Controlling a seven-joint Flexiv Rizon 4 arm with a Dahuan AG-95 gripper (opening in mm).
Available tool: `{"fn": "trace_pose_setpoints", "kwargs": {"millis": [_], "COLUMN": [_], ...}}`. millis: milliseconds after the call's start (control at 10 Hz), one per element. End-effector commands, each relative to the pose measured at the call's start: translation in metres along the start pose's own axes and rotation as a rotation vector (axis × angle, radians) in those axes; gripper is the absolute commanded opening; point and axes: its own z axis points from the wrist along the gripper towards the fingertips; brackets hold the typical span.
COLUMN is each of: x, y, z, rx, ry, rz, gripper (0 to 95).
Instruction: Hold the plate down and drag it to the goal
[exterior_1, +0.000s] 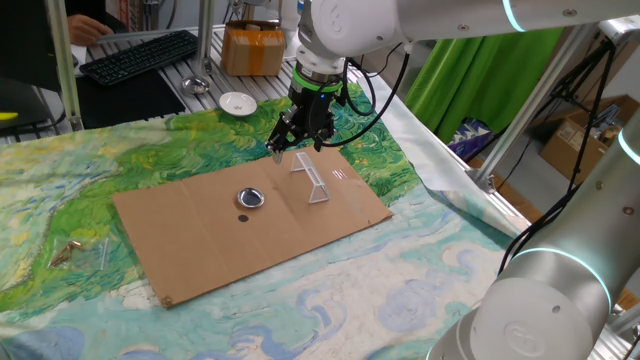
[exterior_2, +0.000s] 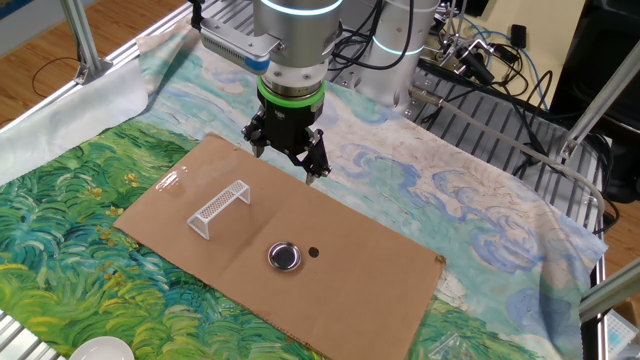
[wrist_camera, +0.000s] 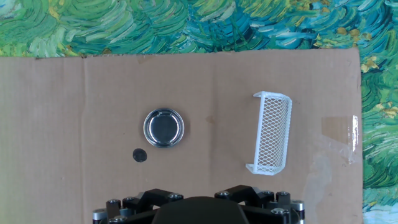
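The plate (exterior_1: 250, 198) (exterior_2: 285, 256) (wrist_camera: 164, 128), a tiny shiny metal dish, lies flat on a brown cardboard sheet (exterior_1: 200, 240) (exterior_2: 350, 270) (wrist_camera: 74, 112). The goal (exterior_1: 312, 180) (exterior_2: 220, 208) (wrist_camera: 270, 132) is a small whitish mesh frame standing on the same sheet, apart from the plate. My gripper (exterior_1: 298, 148) (exterior_2: 288, 158) hangs open above the sheet's far edge, behind both and touching neither. Nothing sits between its spread fingers. The hand view shows only the gripper's black base at the bottom edge.
A small black dot (exterior_1: 242, 217) (exterior_2: 314, 252) (wrist_camera: 140, 155) lies beside the plate. A clear tape patch (exterior_1: 338, 175) (wrist_camera: 351, 134) is beyond the goal. A white saucer (exterior_1: 237, 103), keyboard (exterior_1: 140, 55) and brown box (exterior_1: 252, 50) stand behind the painted cloth.
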Motion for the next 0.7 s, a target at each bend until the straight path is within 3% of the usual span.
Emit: {"fn": "trace_pose_setpoints", "kwargs": {"millis": [100,700], "x": [0.0,-0.0006], "y": [0.0,0.0086], "z": [0.0,0.0033], "rx": [-0.05,-0.051], "ry": [-0.01,-0.01], "rz": [0.271,0.274], "gripper": [0.0,0.0]}}
